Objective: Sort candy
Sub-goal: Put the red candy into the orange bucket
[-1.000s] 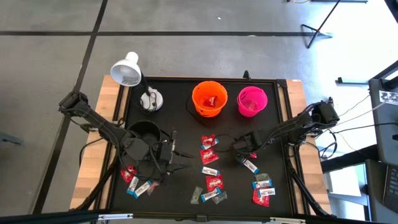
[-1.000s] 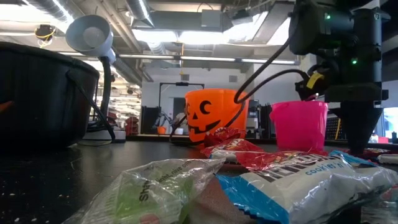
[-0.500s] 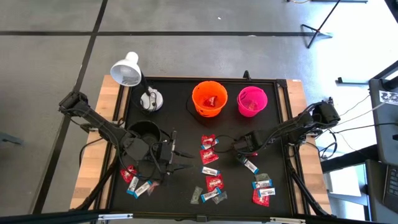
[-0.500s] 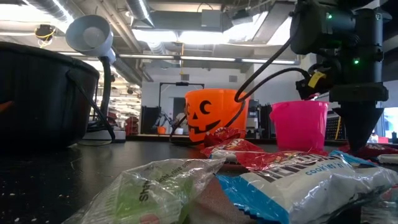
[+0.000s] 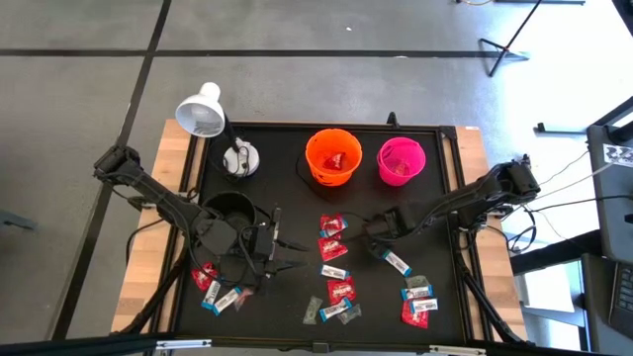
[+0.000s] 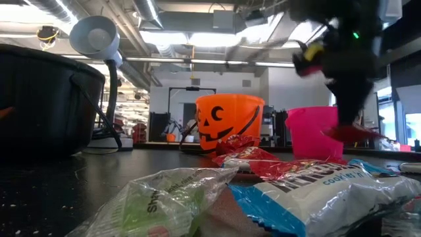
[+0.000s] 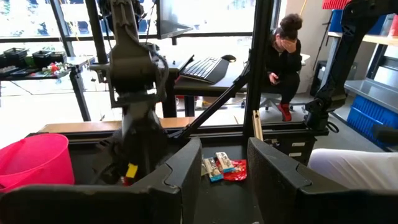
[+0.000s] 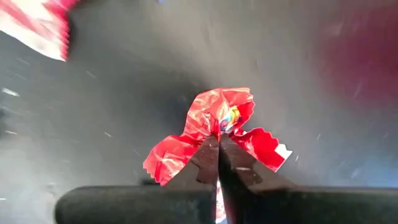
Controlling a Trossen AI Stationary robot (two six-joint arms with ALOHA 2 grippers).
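Observation:
My right gripper (image 5: pixel 379 232) hangs over the black mat's middle right, fingers pointing down, shut on a red-wrapped candy (image 8: pixel 214 127). The low view shows it blurred, above the mat, with the red candy (image 6: pixel 355 133) under it. More candy lies loose on the mat: red pieces (image 5: pixel 331 229), blue-and-white ones (image 5: pixel 394 262) and a small pile at the left (image 5: pixel 213 292). My left gripper (image 5: pixel 292 255) waits level beside the black bucket (image 5: pixel 229 210), open, with nothing between its fingers (image 7: pixel 224 155). My right gripper pinches the red candy's crumpled wrapper near its middle (image 8: pixel 219 122) between its two fingertips. The fingers come from above, pointing down. The wrapper's ends spread out on both sides of the fingers, and the candy hangs clear of the mat.
An orange bucket (image 5: pixel 332 155) and a pink bucket (image 5: pixel 401 160) stand at the mat's far side, both with candy inside. A white desk lamp (image 5: pixel 201 111) stands at the far left corner. A person sits in the room beyond the table (image 7: pixel 286 56).
My right gripper has shut on the red candy, then risen and gone a little toward the table's left edge. The candy has come up off the mat with it. My left arm has kept still.

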